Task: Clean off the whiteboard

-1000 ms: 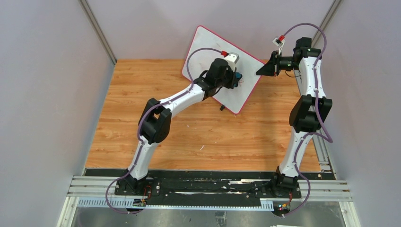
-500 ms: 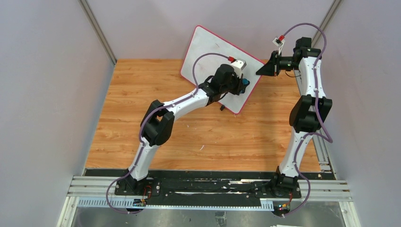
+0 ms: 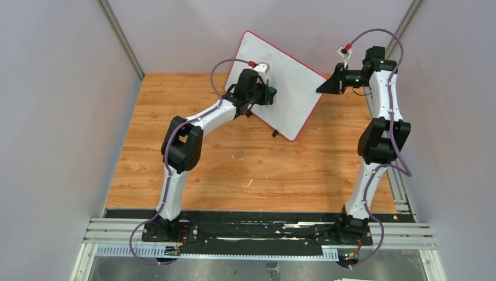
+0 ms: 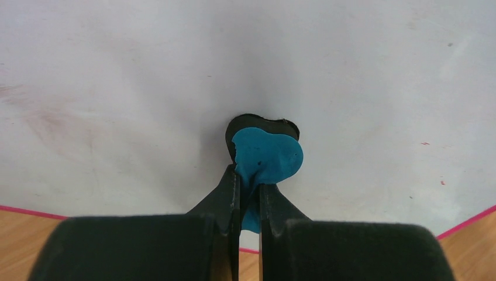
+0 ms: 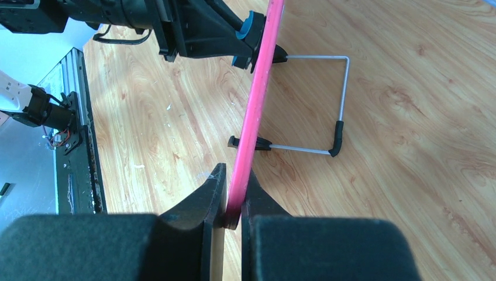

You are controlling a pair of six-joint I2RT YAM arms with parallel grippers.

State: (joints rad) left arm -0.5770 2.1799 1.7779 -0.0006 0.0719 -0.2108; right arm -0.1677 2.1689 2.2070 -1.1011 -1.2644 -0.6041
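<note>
The whiteboard (image 3: 289, 79) stands tilted at the back of the table, white with a red-pink rim. My left gripper (image 3: 268, 95) is shut on a blue-and-black eraser (image 4: 266, 157) and presses it against the board's face (image 4: 351, 76), left of its middle. Faint pink smears and small red specks show on the board in the left wrist view. My right gripper (image 3: 321, 88) is shut on the board's right edge; the right wrist view shows the red rim (image 5: 252, 123) pinched between the fingers, with the left gripper and eraser (image 5: 248, 26) beyond.
A wire stand (image 5: 327, 105) with black feet props the board from behind on the wooden table (image 3: 234, 158). Grey walls close in both sides. A black rail (image 3: 257, 231) holds the arm bases at the near edge.
My left gripper has swept the eraser from the board's right part to its left part. The right arm has not moved and keeps hold of the board.
</note>
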